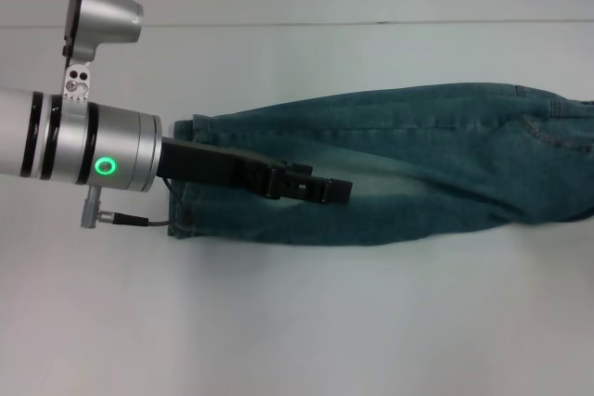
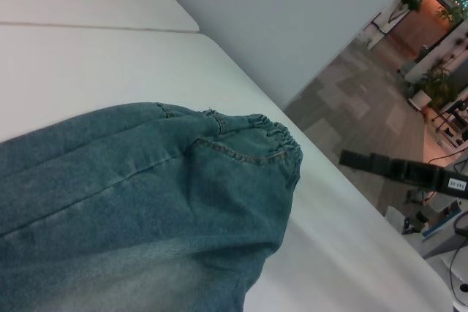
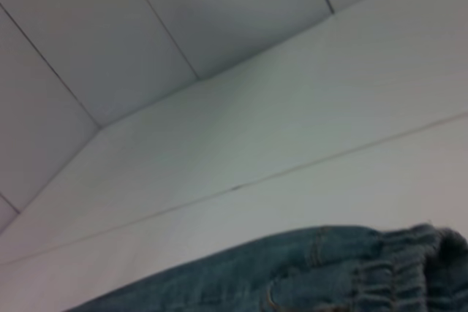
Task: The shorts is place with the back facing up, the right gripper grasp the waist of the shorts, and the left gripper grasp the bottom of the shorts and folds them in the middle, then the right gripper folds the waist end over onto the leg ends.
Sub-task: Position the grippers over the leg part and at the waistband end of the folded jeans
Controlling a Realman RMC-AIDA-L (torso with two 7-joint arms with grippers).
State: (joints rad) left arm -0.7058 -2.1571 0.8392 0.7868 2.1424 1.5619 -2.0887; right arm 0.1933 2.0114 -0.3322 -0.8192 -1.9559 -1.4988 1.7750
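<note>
- Desk (image 1: 278, 322), white and broad, fills the head view and carries the one garment.
- Shorts (image 1: 418, 164), blue denim, lie across the middle to the right edge of the head view. They look already doubled lengthwise. Their long axis runs side to side, with the leg ends at centre left and the elastic waist (image 2: 274, 137) running off the right edge.
- Left arm reaches in from the left edge, its left gripper (image 1: 320, 188) hanging over the leg-end half near frame centre. It grasps nothing that I can see, though the fingers lie edge-on, so I cannot tell whether they are parted or closed.
- Right gripper (image 2: 395, 167) shows only in the left wrist view, at the right of that frame, off past the desk edge and apart from the waist; its fingers cannot be read.
- Risk: the waist sits close to the desk edge, so a shallow pinch on the gathered elastic may catch one layer only and undo the fold.
- Risk: the left arm over the leg ends could block the waist coming across.
</note>
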